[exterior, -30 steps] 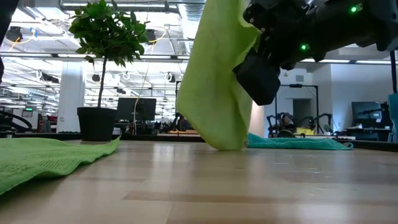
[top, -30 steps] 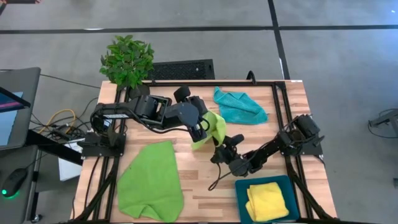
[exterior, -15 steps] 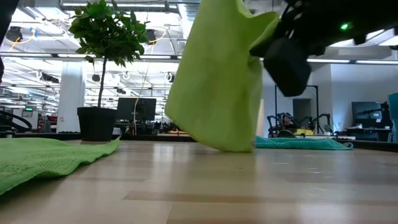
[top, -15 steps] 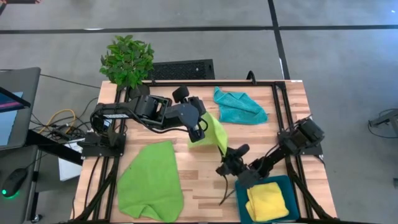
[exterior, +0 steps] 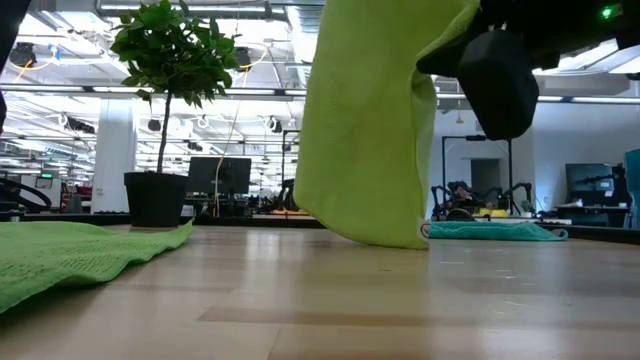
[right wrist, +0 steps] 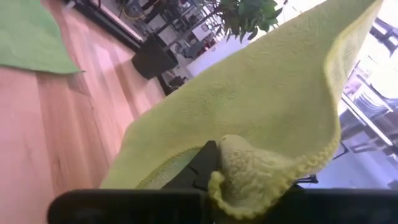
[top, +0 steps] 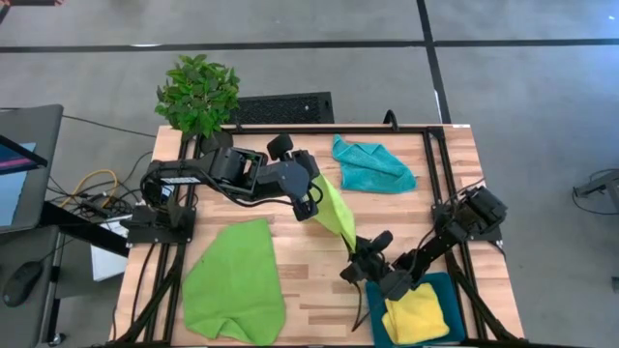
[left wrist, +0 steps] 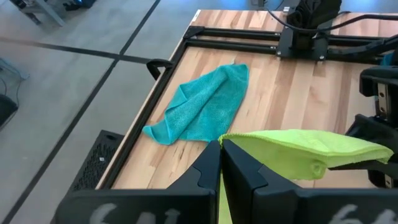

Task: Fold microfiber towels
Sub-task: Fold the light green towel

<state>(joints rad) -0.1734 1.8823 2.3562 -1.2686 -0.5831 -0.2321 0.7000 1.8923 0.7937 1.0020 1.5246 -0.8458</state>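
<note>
Two grippers are holding one lime towel [top: 336, 210] above the surface [top: 309, 280] in the high view: the left gripper [top: 311, 200] is clamping one end, the right gripper [top: 363, 257] is pinching the other. Low view: it is hanging, its bottom edge at the surface. Left wrist view: the turquoise towel [left wrist: 202, 107] is lying beyond the closed fingers [left wrist: 239, 168].

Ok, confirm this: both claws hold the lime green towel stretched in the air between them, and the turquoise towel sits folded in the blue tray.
Not quite. The left claw and right claw do hold the lime green towel between them, but the blue tray holds the yellow towel. The high view shows the turquoise towel lying crumpled on the table's far side.
</note>
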